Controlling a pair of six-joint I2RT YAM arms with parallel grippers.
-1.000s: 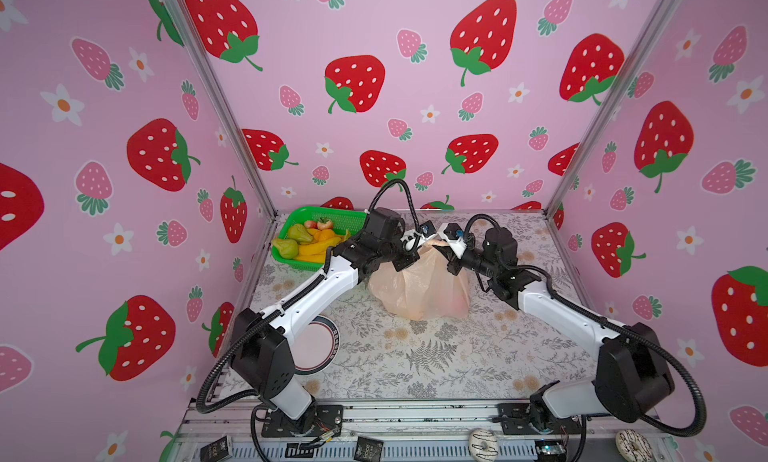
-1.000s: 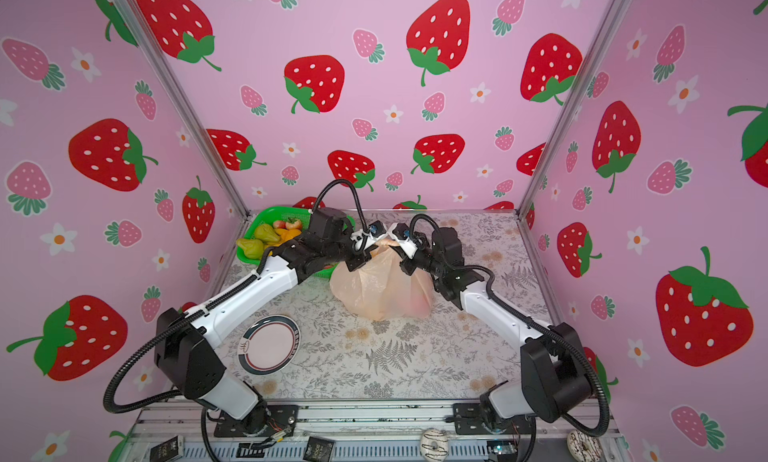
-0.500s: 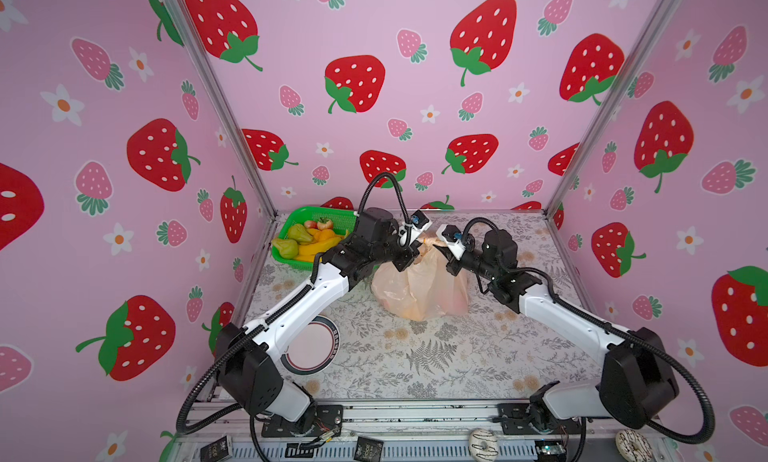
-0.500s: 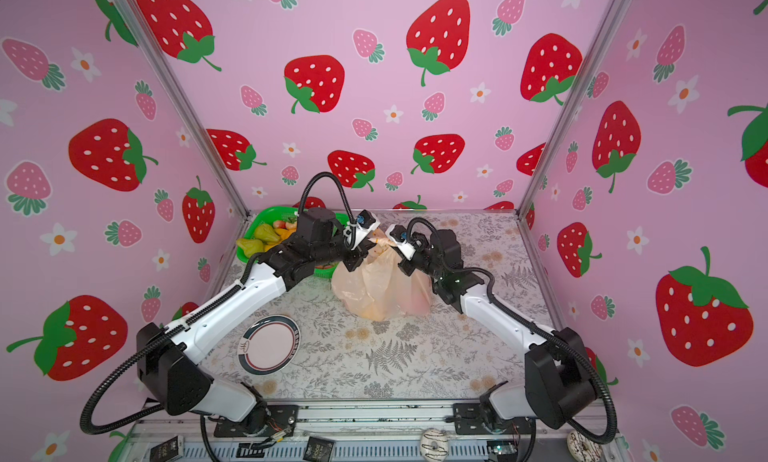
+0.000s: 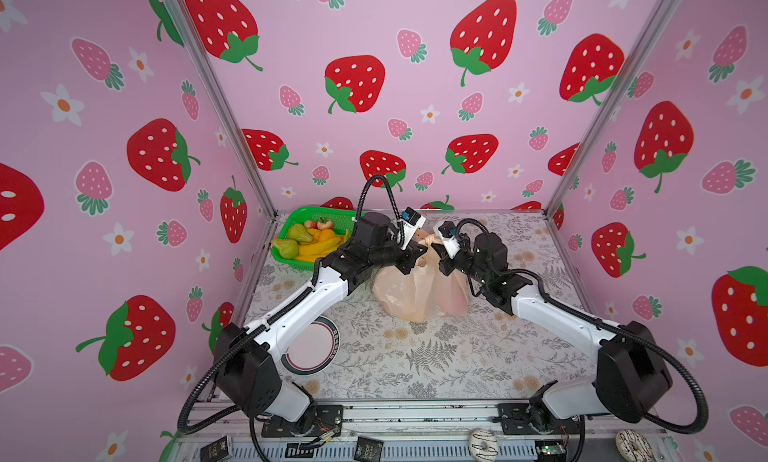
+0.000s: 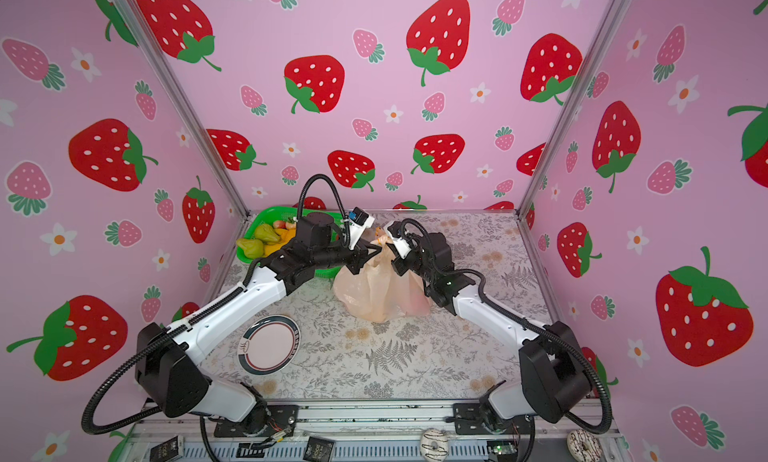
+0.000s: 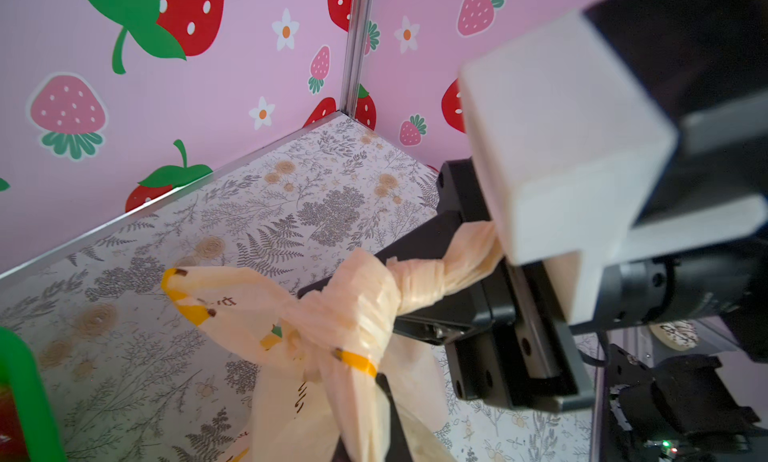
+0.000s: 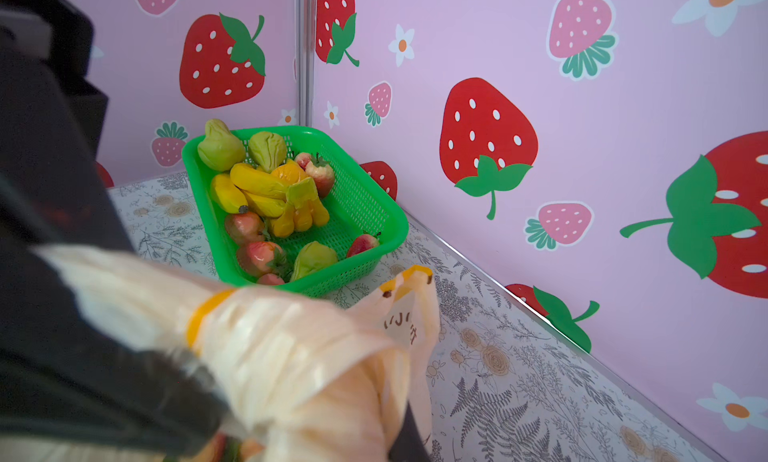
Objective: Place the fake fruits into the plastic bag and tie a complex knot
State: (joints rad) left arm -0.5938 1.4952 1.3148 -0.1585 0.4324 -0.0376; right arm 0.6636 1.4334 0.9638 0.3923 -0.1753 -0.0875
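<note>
The peach plastic bag (image 5: 415,293) (image 6: 374,293) stands mid-table, its handles drawn up into a twisted knot (image 7: 353,310) (image 5: 428,241). My left gripper (image 5: 415,258) (image 7: 365,439) is shut on the bunched plastic just under the knot. From the opposite side my right gripper (image 5: 442,260) (image 8: 374,439) is shut on a handle tail (image 7: 453,260). Pink shapes show faintly through the bag wall. Several fake fruits (image 5: 311,241) (image 8: 270,198), pears, bananas, apples and a strawberry, lie in the basket.
The green mesh basket (image 5: 291,260) (image 8: 374,214) sits in the back left corner, close to the left arm. A round plate (image 5: 311,347) (image 6: 270,349) lies front left, partly under the left arm. Two doughnuts (image 5: 482,443) rest on the front rail.
Both grippers have stayed shut on the bag's handles. The bag's top has risen slightly, and the left arm's elbow and shoulder have shifted.
</note>
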